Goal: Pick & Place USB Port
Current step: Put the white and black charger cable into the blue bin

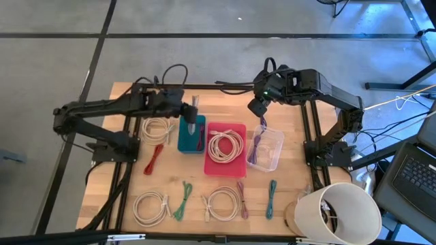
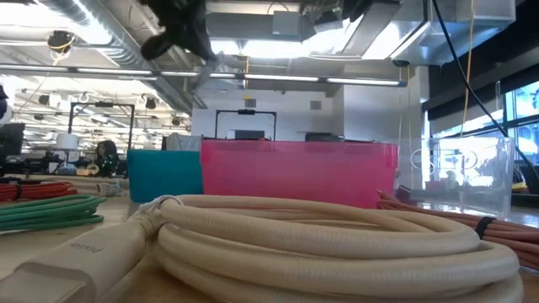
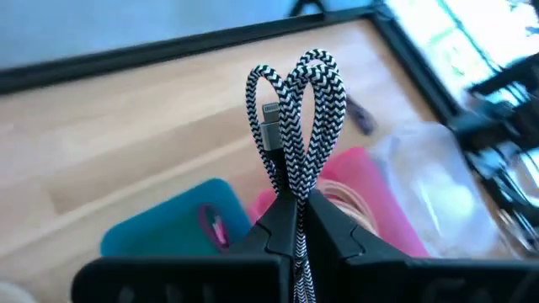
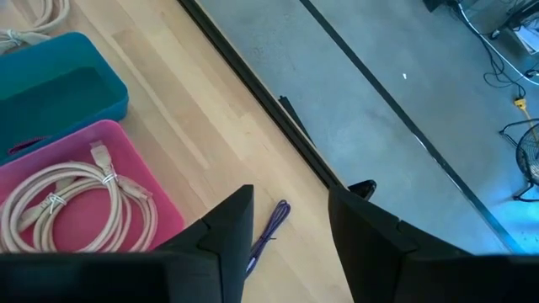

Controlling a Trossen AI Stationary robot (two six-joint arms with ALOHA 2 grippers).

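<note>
A black-and-white braided USB cable (image 3: 296,101), folded into a bundle of loops with a silver plug (image 3: 269,128), is in my left gripper (image 3: 299,200), which is shut on it. In the high view that gripper (image 1: 193,117) hangs over the far end of the teal bin (image 1: 184,141). Beside the teal bin stand a pink bin (image 1: 241,129) with a coiled cream cable (image 1: 225,145) and a clear bin (image 1: 274,148). My right gripper (image 1: 258,109) stands open above the clear bin's far end, and nothing is between its fingers (image 4: 290,206). My left gripper pinches the folded cable bundle across several strands (image 3: 296,178) between its two fingers. The loops and the plug stick out past the fingertips. The fingers come from the table's left, slanting down. The bundle is lifted clear, above the teal bin.
Coiled cream cables (image 1: 157,128) (image 1: 151,206) (image 1: 223,203) and red (image 1: 152,158), green (image 1: 181,200) and teal (image 1: 271,198) cable bundles lie on the wood. A purple cable (image 4: 271,224) lies near the far edge. A white bucket (image 1: 340,212) stands at the near right corner.
</note>
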